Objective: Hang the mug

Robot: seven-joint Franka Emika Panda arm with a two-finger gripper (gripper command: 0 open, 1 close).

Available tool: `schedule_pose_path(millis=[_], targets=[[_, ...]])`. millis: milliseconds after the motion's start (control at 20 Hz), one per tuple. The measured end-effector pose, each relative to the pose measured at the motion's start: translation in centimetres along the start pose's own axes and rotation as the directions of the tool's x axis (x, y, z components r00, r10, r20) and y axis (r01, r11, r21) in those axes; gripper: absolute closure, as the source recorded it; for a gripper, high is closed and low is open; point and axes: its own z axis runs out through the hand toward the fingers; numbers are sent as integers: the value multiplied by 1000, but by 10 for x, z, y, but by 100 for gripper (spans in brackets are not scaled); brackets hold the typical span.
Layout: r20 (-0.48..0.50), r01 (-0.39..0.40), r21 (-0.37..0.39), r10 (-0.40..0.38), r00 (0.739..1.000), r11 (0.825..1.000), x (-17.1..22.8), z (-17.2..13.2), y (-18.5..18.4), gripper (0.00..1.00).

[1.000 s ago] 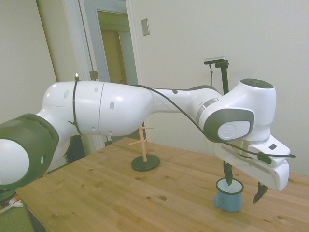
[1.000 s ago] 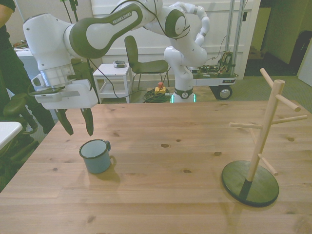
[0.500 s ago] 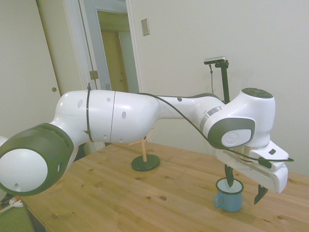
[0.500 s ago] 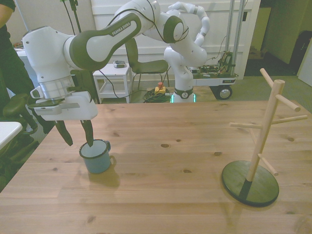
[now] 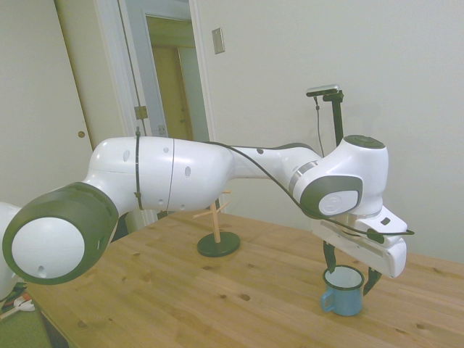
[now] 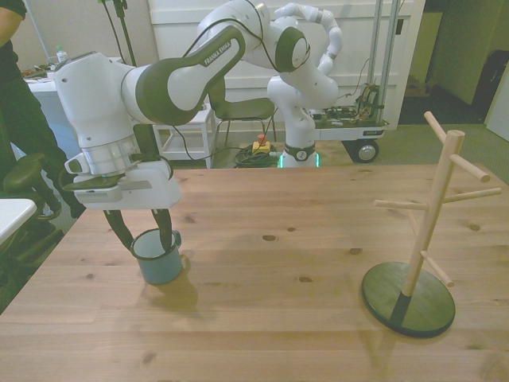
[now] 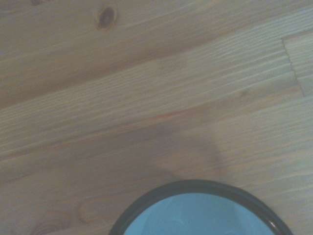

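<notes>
The small light-blue mug stands upright on the wooden table toward the front view's left, its handle toward the front view's right. In the side view the mug sits at the right, below the wrist. My gripper is open and low at the mug's rim, and in the side view one finger is at the mug's opening and the other outside it. The wrist view shows the mug's dark rim and pale inside. The wooden peg stand is far off at the front view's right.
The peg stand on its dark round base is the only other thing on the table. A person stands at the front view's left edge. Behind the table are a second robot arm, a chair and a cart.
The gripper has come down and shifted toward the front view's right. One finger dipped at the mug's rim before; now the open fingers sit lower at the mug. The mug has not moved.
</notes>
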Motion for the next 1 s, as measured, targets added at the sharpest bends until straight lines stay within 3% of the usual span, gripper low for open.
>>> schedule_pose_path(millis=[200,250,1000], targets=[[7,-17,-12,17,1000,1000,3,10,5,0],[9,-21,-17,21,1000,1000,4,13,7,100],[-30,-64,-41,63,998,997,22,36,40,100]])
